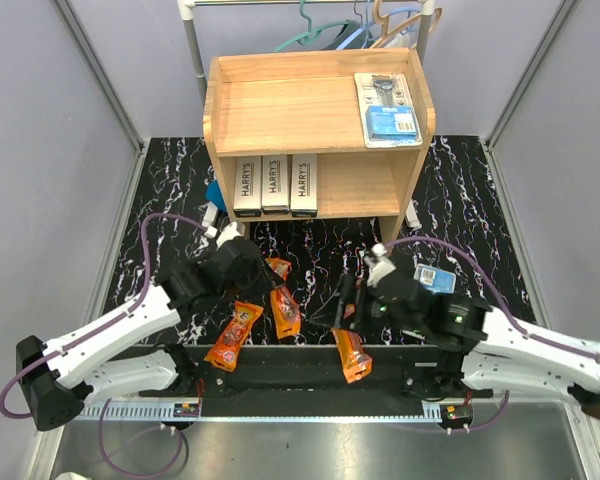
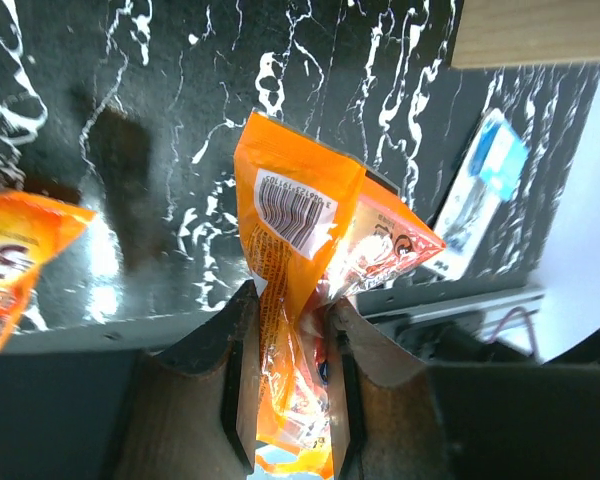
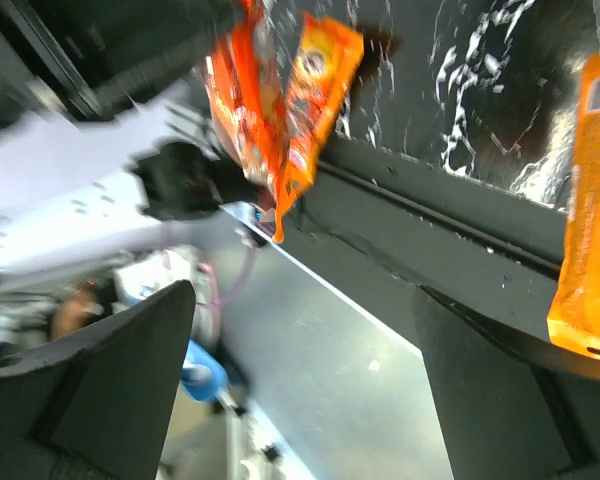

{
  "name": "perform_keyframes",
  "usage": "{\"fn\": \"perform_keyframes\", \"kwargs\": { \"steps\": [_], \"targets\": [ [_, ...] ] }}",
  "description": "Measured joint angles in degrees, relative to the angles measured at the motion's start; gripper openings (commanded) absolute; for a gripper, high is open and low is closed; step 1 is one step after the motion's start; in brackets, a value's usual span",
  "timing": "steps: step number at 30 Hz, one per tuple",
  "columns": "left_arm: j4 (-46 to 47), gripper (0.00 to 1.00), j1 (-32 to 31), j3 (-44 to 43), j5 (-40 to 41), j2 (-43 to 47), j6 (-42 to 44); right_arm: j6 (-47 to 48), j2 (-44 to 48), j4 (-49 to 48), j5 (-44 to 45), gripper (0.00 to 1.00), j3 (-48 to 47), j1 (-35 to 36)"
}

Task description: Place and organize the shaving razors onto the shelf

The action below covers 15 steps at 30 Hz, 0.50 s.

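While left hand (image 2: 292,305) pinches one orange packet (image 2: 290,200) near the tabletop's (image 1: 460,200) near edge and right hand (image 3: 300,300) gapes empty, pick-and-carry step in hand; next probably needs a handover to the right hand.

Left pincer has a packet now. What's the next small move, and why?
Probably hold the packet out for the right pincer to take. The left pincer's jaws are shut on an orange packet, and a second packet lies close beside it, but the held one is already well above the table, clear of that. Then head for the shelf, whose lower tier shows bare wood right of the HARRY'S boxes.
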<state>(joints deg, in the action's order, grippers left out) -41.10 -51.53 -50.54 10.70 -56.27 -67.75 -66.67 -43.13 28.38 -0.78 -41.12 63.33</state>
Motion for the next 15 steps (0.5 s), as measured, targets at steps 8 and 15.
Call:
{"fn": "perform_keyframes", "kwargs": {
  "steps": [8,15],
  "targets": [
    [5.4,0.00,0.7,2.7,-0.6,1.7,-13.4,0.3,-17.1,-3.3,19.8,0.94,-6.1,18.1],
    [17.6,0.00,1.2,15.9,-5.2,6.8,-25.4,1.4,-18.4,-4.3,36.2,0.82,-8.4,26.7]
  ]
}}
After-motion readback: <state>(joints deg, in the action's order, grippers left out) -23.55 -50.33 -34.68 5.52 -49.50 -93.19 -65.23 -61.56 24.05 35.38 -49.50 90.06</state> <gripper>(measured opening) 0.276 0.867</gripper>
